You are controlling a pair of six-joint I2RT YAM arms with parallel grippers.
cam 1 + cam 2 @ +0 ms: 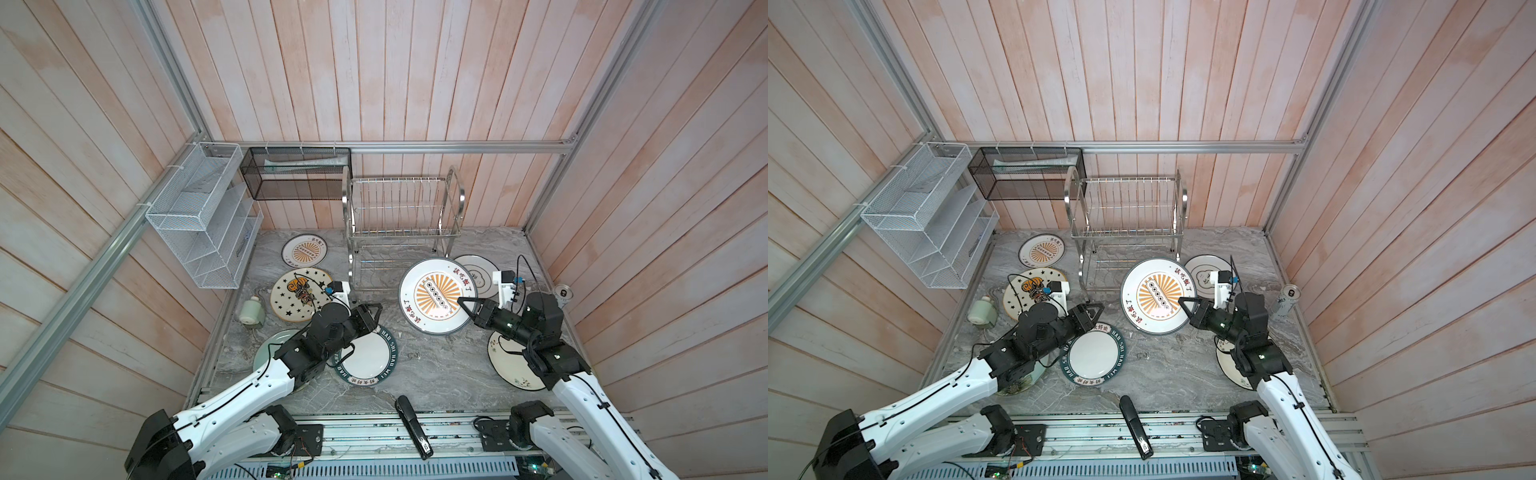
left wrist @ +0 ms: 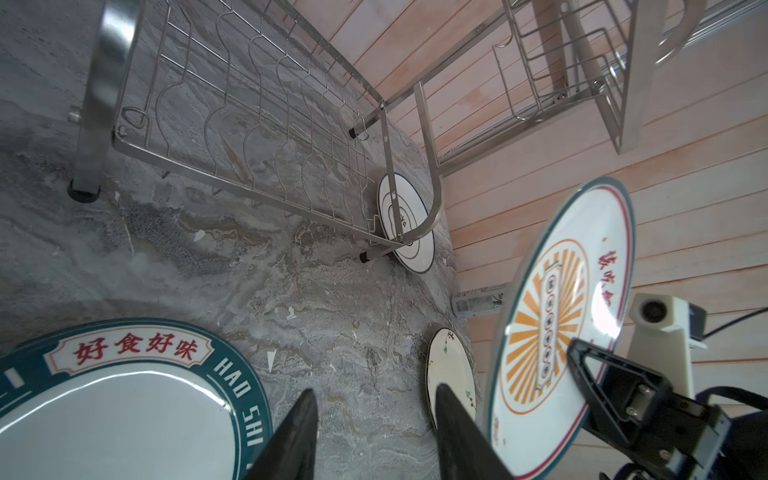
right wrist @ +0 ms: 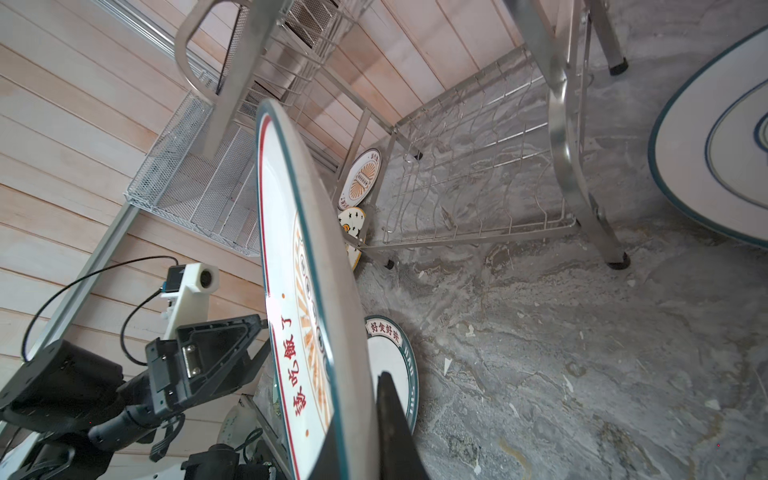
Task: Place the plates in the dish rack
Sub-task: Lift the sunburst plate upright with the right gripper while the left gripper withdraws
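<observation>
Grey marble table [image 1: 436, 365], plank walls [image 1: 395, 83]. R claw [image 1: 460, 301] clamped on rim of sunburst plate [image 1: 424, 286], held tilted off the table, just in front of rack [image 1: 399, 208]. L claw [image 2: 374, 390] open, nothing in it, over teal-rim plate [image 1: 365, 359], which lies flat. Star plate [image 1: 291, 291] flat nearby.

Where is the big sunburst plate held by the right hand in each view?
Top view: big sunburst plate right of centre.
Top view: big sunburst plate near centre.
Left wrist: big sunburst plate face visible, tilted.
Right wrist: big sunburst plate nearly edge-on, close up.
Shared landmark: dish rack, just behind it.
</observation>
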